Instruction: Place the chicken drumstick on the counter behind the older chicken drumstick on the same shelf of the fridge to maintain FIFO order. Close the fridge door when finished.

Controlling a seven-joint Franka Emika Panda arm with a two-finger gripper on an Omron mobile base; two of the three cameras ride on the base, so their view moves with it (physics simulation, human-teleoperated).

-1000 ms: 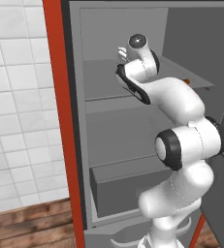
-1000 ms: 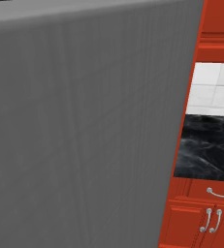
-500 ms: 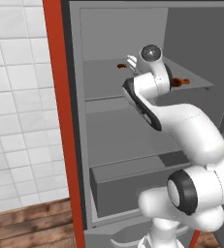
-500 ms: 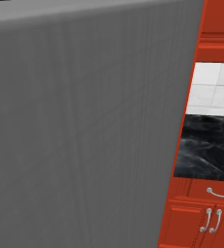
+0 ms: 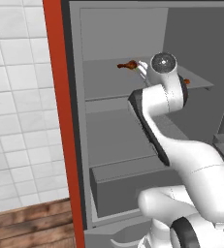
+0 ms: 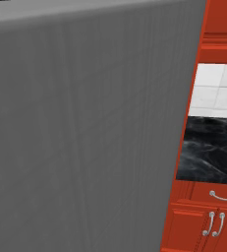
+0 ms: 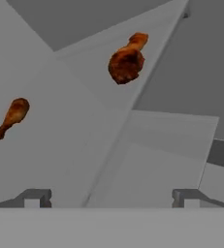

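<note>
On the shelf [image 7: 60, 97], two drumsticks [image 7: 126, 62] lie apart, beyond the empty, wide-open tool [image 7: 111, 198]

Smooth matt grey shelf [image 7: 60, 97]; rough brown drumsticks [image 7: 126, 60]; shiny black marble counter [image 6: 211, 152]; glossy red cabinet fronts [image 6: 193, 226].

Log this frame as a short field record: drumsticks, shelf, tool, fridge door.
drumsticks: two on the shelf, apart; one drumstick near the shelf's edge, other drumstick further in
tool: open, empty, off the shelf, aimed at it
fridge door: open, not yet closed
drawer: below the shelf
</note>
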